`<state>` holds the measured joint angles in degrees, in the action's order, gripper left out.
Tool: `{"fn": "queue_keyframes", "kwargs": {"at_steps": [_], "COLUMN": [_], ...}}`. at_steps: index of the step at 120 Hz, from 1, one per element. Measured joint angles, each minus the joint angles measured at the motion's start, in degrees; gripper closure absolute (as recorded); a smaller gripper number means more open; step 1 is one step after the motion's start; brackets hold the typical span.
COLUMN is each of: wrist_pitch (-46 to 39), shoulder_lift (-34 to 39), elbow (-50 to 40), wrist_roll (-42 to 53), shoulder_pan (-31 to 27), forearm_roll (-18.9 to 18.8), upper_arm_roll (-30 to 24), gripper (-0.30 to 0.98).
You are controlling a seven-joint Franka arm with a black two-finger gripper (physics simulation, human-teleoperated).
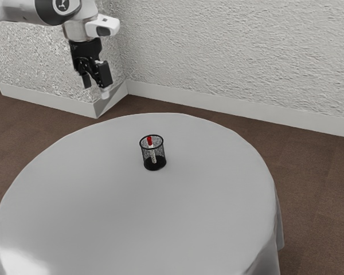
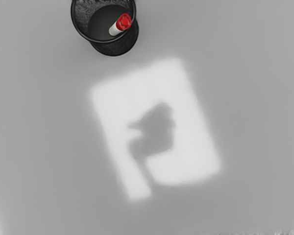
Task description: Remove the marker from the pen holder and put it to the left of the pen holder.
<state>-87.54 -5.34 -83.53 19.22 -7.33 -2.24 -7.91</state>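
One marker leans inside the mesh pen holder, its red cap up by the rim, while the hand hangs open and empty, high and well apart from it over the far side of the bench. The step now is the approach: centre above the cap, turn so the fingers can straddle it without catching the rim, then come down slowly. Matching the marker's lean before closing should keep the light-looking holder from tipping on the lift.
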Motion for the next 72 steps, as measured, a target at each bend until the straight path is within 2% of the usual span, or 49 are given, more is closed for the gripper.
{"fn": "queue_keyframes", "kwargs": {"at_steps": [48,56,60,68,72], "wrist_pitch": [0.12,1.23,1.7,2.39,2.65], "shoulder_lift": [1.28,3.73,4.52,4.45,3.19], "elbow": [0.35,0.17,0.12,0.2,0.36], "wrist_roll": [3.6,1.3,2.42,11.4,17.02], "shoulder_pan": [-0.4,-1.1,-1.97,-5.2,-4.44], "forearm_roll": [0.53,0.33,-1.54,-6.24,-5.68], "upper_arm_roll": [-0.8,-3.61,-5.95,-12.72,-13.9], "gripper": [0.0,0.0,0.0,0.0,0.0]}}
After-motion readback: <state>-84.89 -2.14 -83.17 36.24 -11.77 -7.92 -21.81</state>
